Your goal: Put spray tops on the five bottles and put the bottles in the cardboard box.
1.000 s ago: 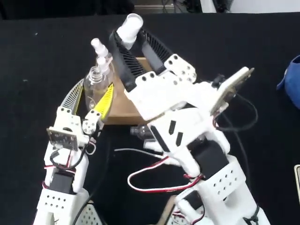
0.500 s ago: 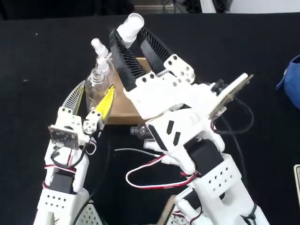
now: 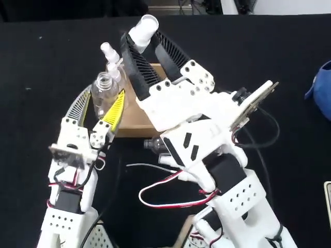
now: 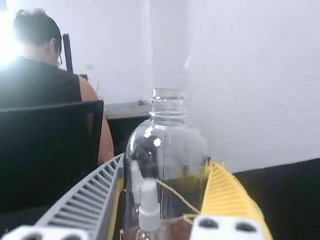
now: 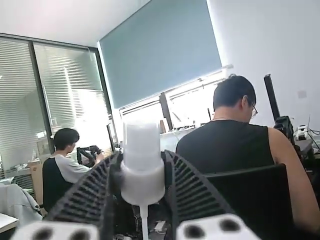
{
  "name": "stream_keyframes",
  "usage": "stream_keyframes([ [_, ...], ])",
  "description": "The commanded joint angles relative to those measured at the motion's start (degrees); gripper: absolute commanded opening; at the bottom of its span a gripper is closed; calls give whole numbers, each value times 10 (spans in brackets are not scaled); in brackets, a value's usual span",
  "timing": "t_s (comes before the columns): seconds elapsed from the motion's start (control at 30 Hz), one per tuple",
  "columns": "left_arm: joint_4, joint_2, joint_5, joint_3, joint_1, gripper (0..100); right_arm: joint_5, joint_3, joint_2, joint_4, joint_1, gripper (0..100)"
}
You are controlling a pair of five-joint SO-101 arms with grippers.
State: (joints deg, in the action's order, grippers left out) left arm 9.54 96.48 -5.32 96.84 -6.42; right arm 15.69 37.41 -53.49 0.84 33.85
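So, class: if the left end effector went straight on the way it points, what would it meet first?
Likely the capped bottle just beyond the open bottle the left end effector grips, by the cardboard box; depth unclear.

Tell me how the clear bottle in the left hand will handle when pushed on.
The bottle looks empty, so it is probably light and may give under pressure. Its smooth clear wall might slip in the left hand. Tall and narrow, it would likely tip if nudged once set down.
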Motion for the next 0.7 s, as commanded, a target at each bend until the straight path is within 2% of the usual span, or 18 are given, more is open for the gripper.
stream_keyframes([
  [0.0,46,10,-1,9,-2,30,5,-3,-9,-15,11,11],
  [0.17,45,5,-1,9,0,30,5,-3,-9,-15,11,11],
  [0.33,-7,10,0,10,-5,30,6,-6,-9,-16,11,11],
  [0.5,-4,11,0,10,-5,30,6,-4,-8,-26,13,11],
  [0.67,43,11,0,10,-5,30,3,14,21,-67,46,11],
])
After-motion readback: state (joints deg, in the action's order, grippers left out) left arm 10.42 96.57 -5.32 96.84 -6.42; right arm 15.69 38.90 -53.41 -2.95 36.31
